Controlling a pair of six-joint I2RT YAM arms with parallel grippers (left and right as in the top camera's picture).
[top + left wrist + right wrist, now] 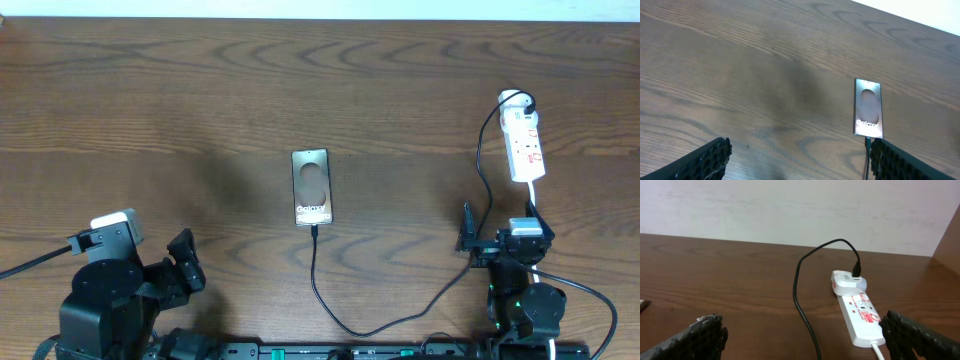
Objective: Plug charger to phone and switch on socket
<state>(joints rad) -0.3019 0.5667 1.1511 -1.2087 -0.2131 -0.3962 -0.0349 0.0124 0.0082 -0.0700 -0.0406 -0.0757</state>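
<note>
The charger (330, 315) looks plugged into the bottom of the phone (311, 187) in the middle of the table (150, 100), I cannot tell if the socket (524, 147) over on the right is switched on, and the left gripper (802, 160) and right gripper (807, 337) are both wide open and empty.

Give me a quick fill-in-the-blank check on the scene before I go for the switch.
1. The phone lies face up, showing the word ____.
2. The black charger runs from the phone to a white plug on the ____.
3. The left gripper and right gripper are both ____.
Missing words: Galaxy; socket; open.
</note>
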